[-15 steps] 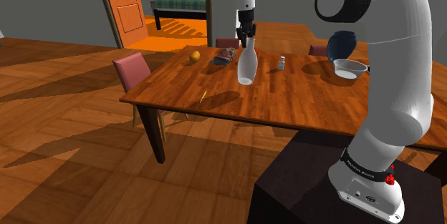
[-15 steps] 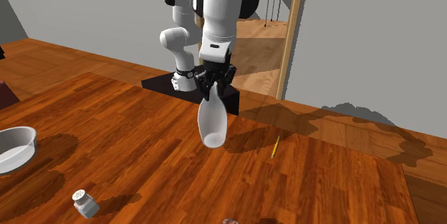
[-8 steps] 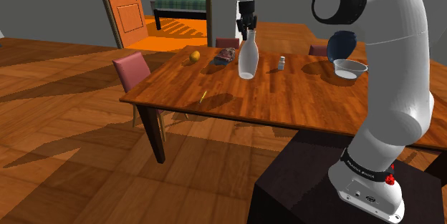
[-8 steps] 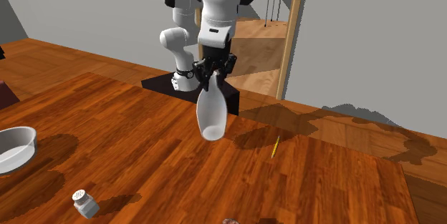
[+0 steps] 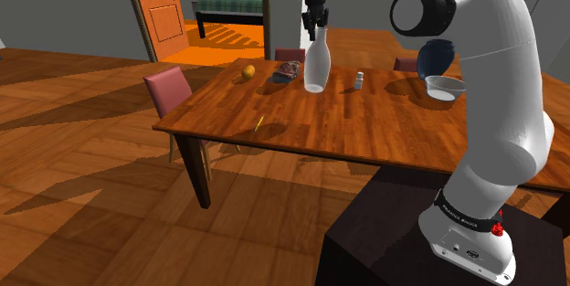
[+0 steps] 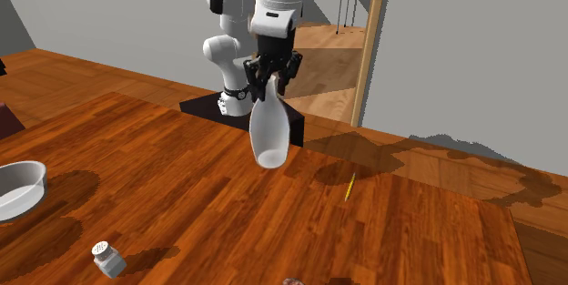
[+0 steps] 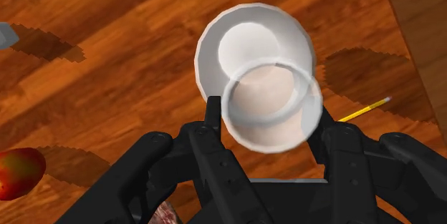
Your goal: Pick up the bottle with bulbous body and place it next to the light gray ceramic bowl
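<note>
Over table (image 6: 164,192), bottle (image 6: 269,136), neck obscured by tool (image 6: 267,88)

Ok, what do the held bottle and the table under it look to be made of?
The bottle: plain white, smooth, with a soft shading. In the wrist view its mouth rim looks translucent, so perhaps glass or glazed ceramic; the look leaves it open.
The table: reddish-brown wood, with plank grain showing and a polished sheen.
</note>
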